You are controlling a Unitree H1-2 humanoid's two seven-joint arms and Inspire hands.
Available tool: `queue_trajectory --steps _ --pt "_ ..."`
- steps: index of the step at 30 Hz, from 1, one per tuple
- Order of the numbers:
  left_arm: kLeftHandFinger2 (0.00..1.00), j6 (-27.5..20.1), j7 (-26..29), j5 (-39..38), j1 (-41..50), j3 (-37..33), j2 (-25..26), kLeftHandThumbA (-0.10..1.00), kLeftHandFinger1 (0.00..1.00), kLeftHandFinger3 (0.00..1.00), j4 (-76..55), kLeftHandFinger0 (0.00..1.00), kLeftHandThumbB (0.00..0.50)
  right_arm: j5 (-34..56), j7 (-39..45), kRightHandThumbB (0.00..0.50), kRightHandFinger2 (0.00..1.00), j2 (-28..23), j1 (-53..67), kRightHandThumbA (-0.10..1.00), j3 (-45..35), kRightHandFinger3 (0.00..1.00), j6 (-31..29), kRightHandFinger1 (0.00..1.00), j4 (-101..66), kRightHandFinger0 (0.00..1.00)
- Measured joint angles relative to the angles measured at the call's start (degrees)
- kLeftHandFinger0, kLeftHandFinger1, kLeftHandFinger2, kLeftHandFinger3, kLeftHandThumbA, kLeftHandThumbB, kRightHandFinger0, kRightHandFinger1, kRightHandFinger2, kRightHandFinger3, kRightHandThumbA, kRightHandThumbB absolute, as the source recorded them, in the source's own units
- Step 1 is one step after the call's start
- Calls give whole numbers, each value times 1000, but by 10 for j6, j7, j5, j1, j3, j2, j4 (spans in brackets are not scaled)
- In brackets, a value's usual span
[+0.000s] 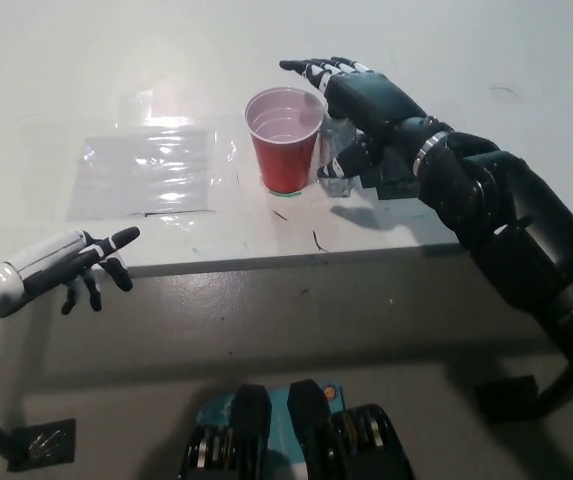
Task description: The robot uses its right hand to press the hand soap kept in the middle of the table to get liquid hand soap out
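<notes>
A clear hand soap bottle (pixel 337 172) stands mid-table just right of a red cup (pixel 285 138). My black right hand (pixel 356 105) lies flat over the bottle's pump and hides it, fingers spread and stretched toward the cup's rim. Only the bottle's clear lower body shows under the palm. My white left hand (pixel 71 262) rests open at the table's front edge at the lower left, holding nothing.
A clear plastic sheet (pixel 146 168) lies flat on the white table (pixel 86 80) left of the cup. A dark flat pad (pixel 391 172) sits under my right forearm. The table's front edge (pixel 296 258) runs across the middle of the picture.
</notes>
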Motion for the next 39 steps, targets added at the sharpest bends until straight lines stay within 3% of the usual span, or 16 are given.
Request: queue_trajectory --steps 4,10,12,17,18,24,25,26,32,37,39 --pt "502 0 -4 0 -8 0 0 1000 307 728 3 170 221 -9 -3 429 1000 0 8 1000 1 1000 -4 1000 -2 1000" --pt "532 0 -7 1 -11 0 0 1000 336 738 3 197 208 -27 -7 391 1000 1 11 1000 6 1000 -4 1000 -2 1000" --pt "515 0 -7 1 -12 0 0 1000 323 730 3 190 211 -32 -14 428 1000 3 15 1000 5 1000 -4 1000 -2 1000" --pt "506 0 -8 2 -19 0 0 1000 309 735 7 184 229 -41 -38 371 1000 12 26 1000 4 1000 -9 1000 6 1000" --pt "511 0 -8 2 -21 0 0 1000 311 728 7 178 215 -45 -46 397 1000 15 26 1000 4 1000 -12 1000 11 1000" --pt "524 0 -8 4 -24 0 0 1000 324 731 7 186 214 -60 -89 443 1000 28 23 1000 7 1000 -33 1000 56 1000" --pt "525 0 -8 4 -24 0 0 1000 325 728 7 187 230 -61 -94 487 1000 30 22 1000 7 1000 -36 1000 64 1000" --pt "525 0 -8 5 -25 0 0 1000 324 727 7 190 231 -64 -102 497 1000 33 22 1000 7 1000 -39 1000 74 1000" --pt "521 -1 -8 6 -34 -1 0 1000 328 731 11 196 242 -73 -134 500 1000 48 12 1000 9 1000 -55 1000 121 1000" --pt "526 -1 -14 7 -39 -1 0 1000 340 729 13 248 206 -85 -154 500 1000 56 0 1000 17 1000 -62 1000 155 1000" --pt "525 -1 -16 7 -44 0 0 1000 335 725 14 218 247 -88 -155 500 1000 57 -5 1000 20 1000 -63 1000 163 1000"
